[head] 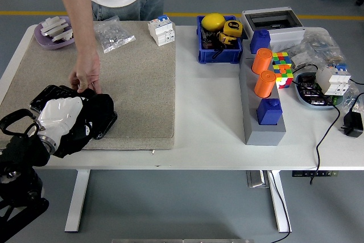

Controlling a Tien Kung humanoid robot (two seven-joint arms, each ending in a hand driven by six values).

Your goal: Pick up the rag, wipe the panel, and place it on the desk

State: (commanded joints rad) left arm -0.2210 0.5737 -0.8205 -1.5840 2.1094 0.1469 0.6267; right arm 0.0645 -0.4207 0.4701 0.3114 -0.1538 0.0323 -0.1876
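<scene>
**Left hand on rag over panel**

The left hand [60, 119] lies on the black rag [94, 119], fingers curled into the cloth, pressing it onto the dark panel [50, 95] at the mat's [136, 83] near-left corner. A person's hand [86, 77] touches the panel's far edge, fingertips down. The right hand is out of view. A grey tray [253, 123] with orange cylinders [264, 83] sits well apart, right.

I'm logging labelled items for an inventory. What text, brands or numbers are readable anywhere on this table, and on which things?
None can be read.
Yellow tape measure: dark label, too blurred.
White circuit breakers: markings too small.
Circuit board: print too small.
</scene>
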